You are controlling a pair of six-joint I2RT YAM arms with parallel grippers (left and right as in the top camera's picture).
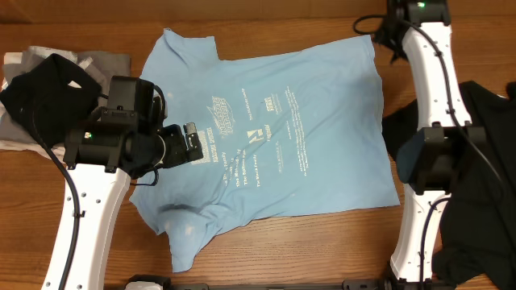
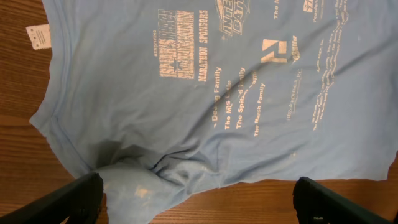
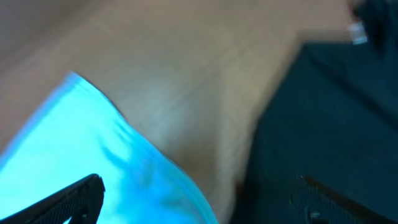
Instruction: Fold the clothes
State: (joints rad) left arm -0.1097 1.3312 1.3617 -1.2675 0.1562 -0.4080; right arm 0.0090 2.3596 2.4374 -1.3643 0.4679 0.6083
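Note:
The light blue T-shirt [image 1: 282, 137] lies spread flat on the wooden table, white print facing up. My left gripper [image 1: 196, 145] hovers over its left part, open. In the left wrist view its fingers [image 2: 81, 198] stand wide apart over the rumpled sleeve [image 2: 140, 186], and the left gripper [image 2: 202, 202] holds nothing. My right gripper [image 1: 379, 32] is at the shirt's far right corner. In the blurred right wrist view the right gripper [image 3: 199, 199] is open over bare wood, with the shirt [image 3: 81, 149] on its left and a black garment [image 3: 323, 112] on its right.
A black garment [image 1: 488, 185] lies heaped at the table's right side, beside the right arm. At the far left a dark garment [image 1: 44, 93] sits on a grey and white pile [image 1: 113, 63]. A white neck label [image 2: 38, 36] lies by the collar.

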